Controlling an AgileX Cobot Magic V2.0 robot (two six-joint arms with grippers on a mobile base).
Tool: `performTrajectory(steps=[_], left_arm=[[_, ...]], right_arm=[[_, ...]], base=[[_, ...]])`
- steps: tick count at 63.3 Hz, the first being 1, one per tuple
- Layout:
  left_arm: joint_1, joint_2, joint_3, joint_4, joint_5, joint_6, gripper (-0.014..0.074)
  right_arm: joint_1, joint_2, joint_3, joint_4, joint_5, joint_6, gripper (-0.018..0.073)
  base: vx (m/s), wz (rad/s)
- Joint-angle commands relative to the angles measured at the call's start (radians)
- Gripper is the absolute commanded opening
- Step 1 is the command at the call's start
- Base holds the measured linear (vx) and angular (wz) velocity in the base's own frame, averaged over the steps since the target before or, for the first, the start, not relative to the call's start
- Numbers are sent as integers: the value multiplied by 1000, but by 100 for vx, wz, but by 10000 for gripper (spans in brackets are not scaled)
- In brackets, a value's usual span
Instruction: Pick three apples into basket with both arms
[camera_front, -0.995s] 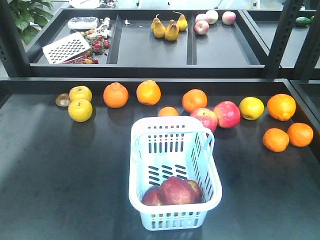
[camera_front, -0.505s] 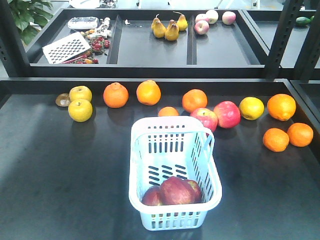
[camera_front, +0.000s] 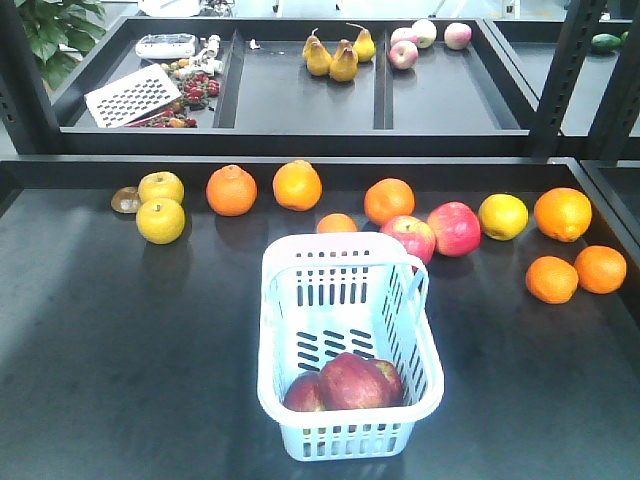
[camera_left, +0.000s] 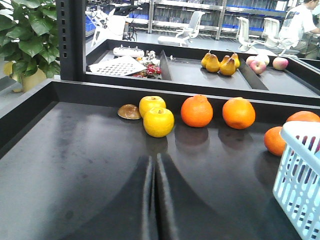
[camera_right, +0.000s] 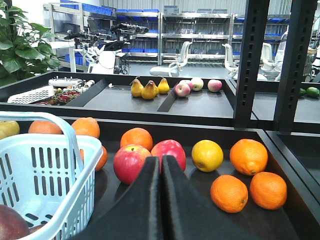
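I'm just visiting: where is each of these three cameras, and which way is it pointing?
Front view: high up, looking down on the table and basket holding apples; no robot parts.
Left wrist: low, facing the yellow fruit; shut left tool shows.
Right wrist: low, facing oranges; shut right tool shows.
All three show the basket.

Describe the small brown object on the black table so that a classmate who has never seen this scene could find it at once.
Start at the pale blue basket and look to the table's far left corner, where two yellow fruits sit. The brown object lies just left of them: small, flattish, dull brown, unlike the round bright fruit.
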Motion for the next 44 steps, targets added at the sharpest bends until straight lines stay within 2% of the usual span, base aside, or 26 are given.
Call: performTrajectory(steps=[1, 44], left_arm=[[1, -15, 3, 1, -70, -9, -6], [1, -15, 3, 1, -70, -9, -6]], right_arm=[[-7, -14, 13, -3, -78, -11, -9], [-7, -14, 13, -3, -78, -11, -9]], base=[[0, 0], [0, 0]])
